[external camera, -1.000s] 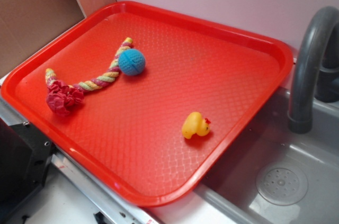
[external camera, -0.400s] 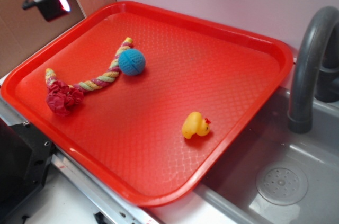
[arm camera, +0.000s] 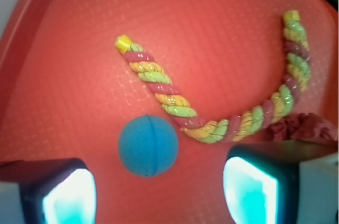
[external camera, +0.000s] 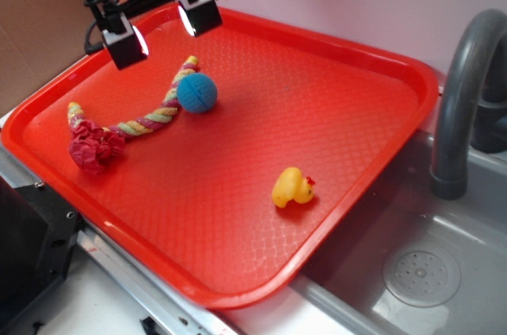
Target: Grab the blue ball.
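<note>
We see a red tray (external camera: 348, 66) with a raised rim all round; its middle and right side lie bare, open room beside the sink (external camera: 444, 272) and grey faucet (external camera: 463, 97). Our gripper (external camera: 162, 26) hangs above the tray's far left corner, jaws apart, pads pointing down. We count one blue ball (external camera: 196, 92), on the tray just below and right of the jaws, touching one braided rope (external camera: 150, 117). One yellow duck (external camera: 291, 188) sits well apart, near the front-right rim.
</note>
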Robot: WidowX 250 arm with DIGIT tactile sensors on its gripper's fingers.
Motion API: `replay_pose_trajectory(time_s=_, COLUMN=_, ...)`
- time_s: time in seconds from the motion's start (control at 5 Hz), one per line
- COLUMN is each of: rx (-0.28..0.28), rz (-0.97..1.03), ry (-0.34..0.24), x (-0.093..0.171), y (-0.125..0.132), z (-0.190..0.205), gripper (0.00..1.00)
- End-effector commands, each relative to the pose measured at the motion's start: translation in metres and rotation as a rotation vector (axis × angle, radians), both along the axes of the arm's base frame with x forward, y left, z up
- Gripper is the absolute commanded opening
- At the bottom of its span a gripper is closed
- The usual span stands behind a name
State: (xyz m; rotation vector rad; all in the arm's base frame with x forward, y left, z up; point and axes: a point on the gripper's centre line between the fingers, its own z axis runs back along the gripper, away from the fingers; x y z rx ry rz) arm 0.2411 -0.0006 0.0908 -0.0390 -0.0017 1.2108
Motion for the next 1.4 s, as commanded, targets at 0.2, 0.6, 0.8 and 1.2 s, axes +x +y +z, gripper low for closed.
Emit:
replay_pose_trajectory(time_s=0.2, rx=0.028, rz=-0.006, ry=0.067, x=0.009, y=0.014, z=-0.05, gripper=1.0)
replay_pose_trajectory(time_s=0.6, rx=-0.018, rz=-0.086, ry=0.108, x=0.008, y=-0.009, z=-0.072, gripper=0.62)
replay_pose_trajectory(time_s=0.8, rx=0.009, rz=-0.067, ry=0.094, x=0.001, y=-0.013, z=-0.069, gripper=0.0)
replay_pose_trajectory(time_s=1.2, rx=-0.14, rz=-0.36, ry=0.058, x=-0.008, y=-0.004, z=-0.017, gripper=0.0)
